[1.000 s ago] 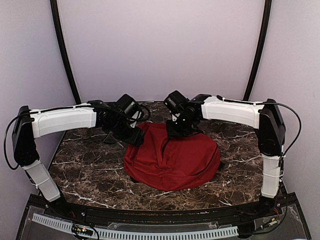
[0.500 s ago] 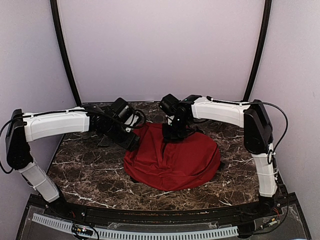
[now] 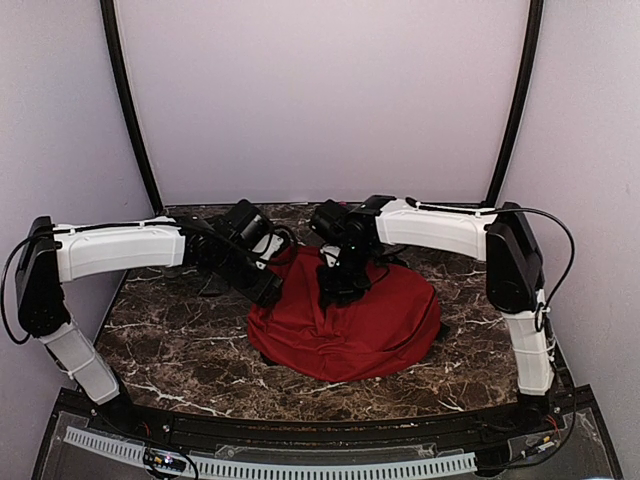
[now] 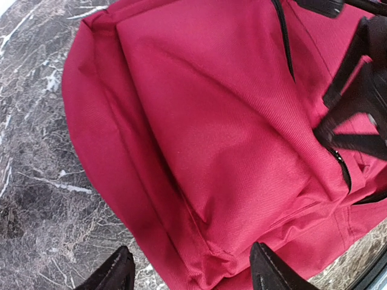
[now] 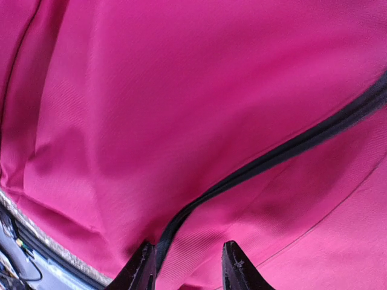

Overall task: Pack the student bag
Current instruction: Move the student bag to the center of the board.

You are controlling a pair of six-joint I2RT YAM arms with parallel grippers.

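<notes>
The large red soft fabric backpack (image 3: 350, 320) lies flat mid-tabletop (image 3: 180, 340), apparently zipped; the left end effector (image 4: 193, 269) hangs wide apart over its corner, while the right end effector (image 5: 188, 266), narrowly apart and gripping nothing, straddles the black zipper line (image 5: 272, 157), likely hunting the pull.

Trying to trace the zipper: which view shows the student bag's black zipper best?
The right wrist view: the zipper runs close-up diagonally across the student bag. The left wrist view shows only short stretches; top external shows it too small to follow.
</notes>
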